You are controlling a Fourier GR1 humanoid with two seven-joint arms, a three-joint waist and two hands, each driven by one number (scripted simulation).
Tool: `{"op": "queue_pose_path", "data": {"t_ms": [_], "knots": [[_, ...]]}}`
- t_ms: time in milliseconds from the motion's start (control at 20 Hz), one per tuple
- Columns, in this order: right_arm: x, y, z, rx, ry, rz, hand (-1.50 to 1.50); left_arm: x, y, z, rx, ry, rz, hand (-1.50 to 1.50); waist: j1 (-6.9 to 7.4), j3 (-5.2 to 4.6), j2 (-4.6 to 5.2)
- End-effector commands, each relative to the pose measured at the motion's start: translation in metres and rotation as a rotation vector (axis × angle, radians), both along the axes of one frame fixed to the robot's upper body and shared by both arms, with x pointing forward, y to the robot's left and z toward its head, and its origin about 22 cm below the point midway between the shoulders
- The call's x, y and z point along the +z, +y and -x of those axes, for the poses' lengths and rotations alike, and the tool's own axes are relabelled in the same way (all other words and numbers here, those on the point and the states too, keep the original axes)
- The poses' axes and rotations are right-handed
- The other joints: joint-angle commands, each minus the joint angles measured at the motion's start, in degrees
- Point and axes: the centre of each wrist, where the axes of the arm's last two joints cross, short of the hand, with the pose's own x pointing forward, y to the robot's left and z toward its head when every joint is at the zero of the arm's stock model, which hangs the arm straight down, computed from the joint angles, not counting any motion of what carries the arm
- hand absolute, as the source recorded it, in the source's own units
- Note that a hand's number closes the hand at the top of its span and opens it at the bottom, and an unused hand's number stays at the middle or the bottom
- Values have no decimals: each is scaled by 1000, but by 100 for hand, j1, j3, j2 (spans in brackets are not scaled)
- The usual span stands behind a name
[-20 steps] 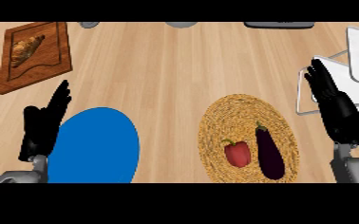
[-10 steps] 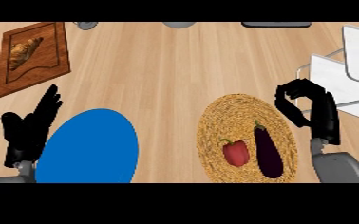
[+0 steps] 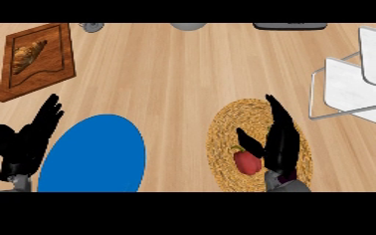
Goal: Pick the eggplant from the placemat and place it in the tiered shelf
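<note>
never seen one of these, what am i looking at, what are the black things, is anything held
One camera, at the robot's head, looks steeply down at a wooden counter. The black shapes are its hands. The right hand hangs open over a round woven straw placemat, beside a red pepper; no eggplant shows, perhaps hidden beneath the hand. The left hand rests open at the lower left, beside a blue plate. A white wire tiered shelf stands at the right, a brown wooden board at the upper left. Nothing is visibly held.
</note>
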Motion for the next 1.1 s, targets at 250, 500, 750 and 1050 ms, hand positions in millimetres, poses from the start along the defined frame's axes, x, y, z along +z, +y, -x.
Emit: {"op": "queue_pose_path", "data": {"t_ms": [250, 500, 750, 1050], "knots": [[22, 24, 1, -199, 383, 345, -150, -9, 8, 12, 18, 18, 5, 0, -35, -10, -27], [29, 52, 4, -129, 722, 457, -150, -3, 13, 2, -7, 3, 9, 0, 47, 1, 25], [52, 48, -4, -120, 910, 529, -150, 1, 14, 2, -4, -8, 14, 0, 48, 20, 6], [67, 43, -10, -130, 991, 594, -150, -3, 8, 0, -14, -2, 18, 0, 18, 24, 16]]}}
